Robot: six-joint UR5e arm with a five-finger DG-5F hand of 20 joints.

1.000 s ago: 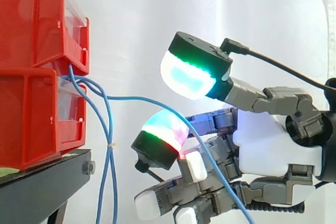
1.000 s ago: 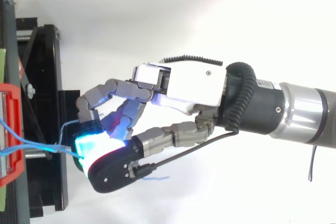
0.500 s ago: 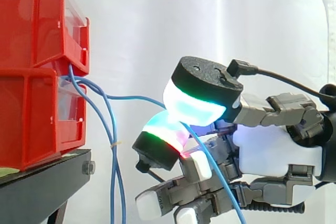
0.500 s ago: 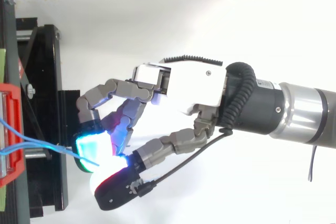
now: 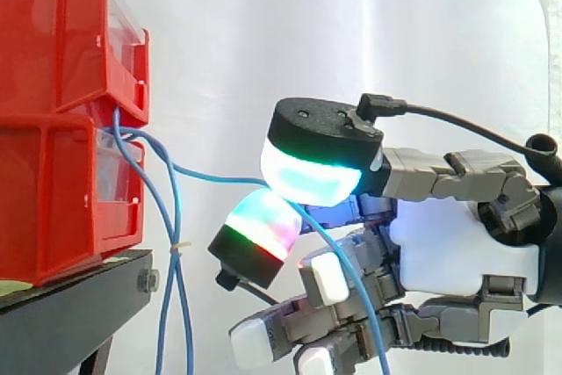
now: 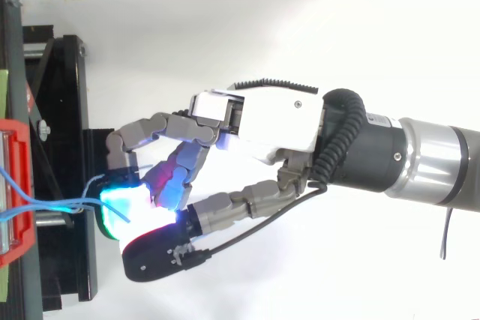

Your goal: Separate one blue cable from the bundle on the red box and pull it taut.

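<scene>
Thumb pad (image 5: 307, 177) of my hand (image 5: 457, 243) has closed down, pinching one thin blue cable (image 5: 215, 176) right of the red plastic box (image 5: 53, 173); judging it ready to pull taut.

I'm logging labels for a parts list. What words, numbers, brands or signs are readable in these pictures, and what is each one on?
None: no text can be read in either view.
The red bins, the black stand, the blue cable and the robot hand show no legible words, numbers or signs.
</scene>
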